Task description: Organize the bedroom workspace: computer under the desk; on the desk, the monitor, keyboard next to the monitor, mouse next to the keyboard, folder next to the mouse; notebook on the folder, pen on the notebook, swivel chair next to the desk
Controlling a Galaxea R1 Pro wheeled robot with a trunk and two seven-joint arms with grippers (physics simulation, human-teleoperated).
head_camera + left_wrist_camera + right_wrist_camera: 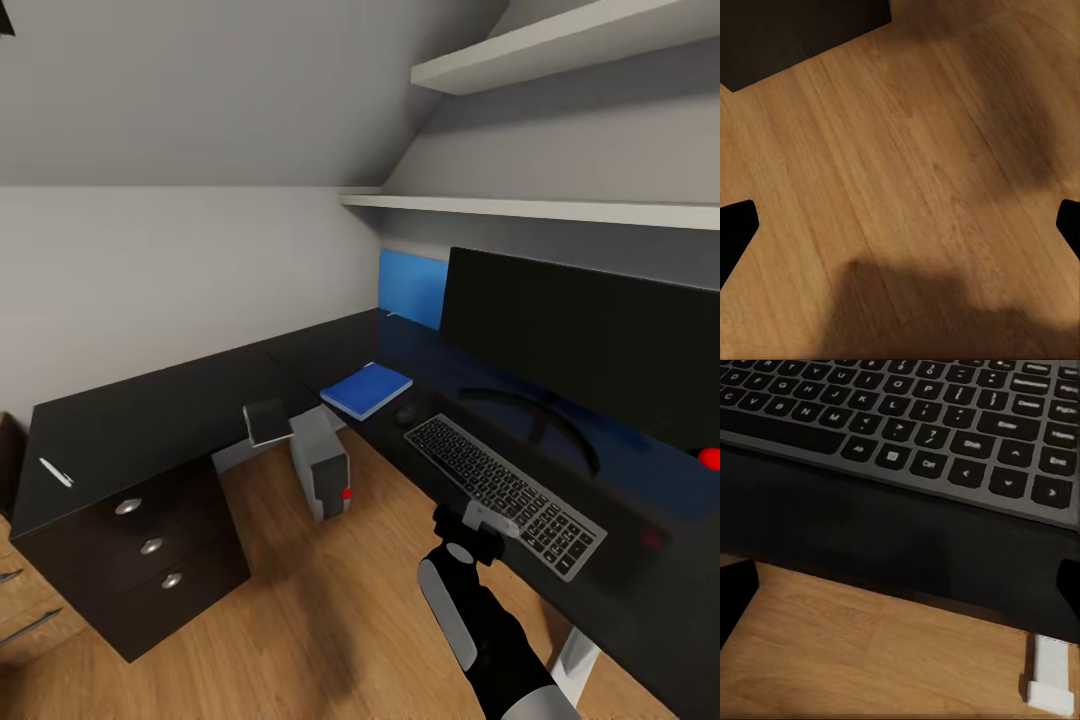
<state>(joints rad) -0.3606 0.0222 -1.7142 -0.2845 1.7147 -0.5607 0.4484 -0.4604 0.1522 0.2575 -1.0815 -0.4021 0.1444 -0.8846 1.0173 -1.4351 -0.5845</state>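
Note:
On the black desk (150,410) the monitor (590,340) stands at the right with the keyboard (505,490) in front of it. Left of the keyboard lie the mouse (405,414) and the blue folder (366,388). The computer (322,465) stands on the floor under the desk's corner. A dark notebook (268,420) sits tilted just above it; what bears it is unclear. The white pen (55,472) lies on the desk's left wing. My right gripper (478,522) (900,592) is open at the desk's front edge, below the keyboard (915,427). My left gripper (900,232) is open over bare wooden floor. The swivel chair is out of view.
Three drawers with silver knobs (150,546) close off the desk's left end. White shelves (540,210) run along the sloped wall above the monitor. A white desk leg (575,660) (1050,679) stands near my right arm. Wooden floor (300,620) lies open before the desk.

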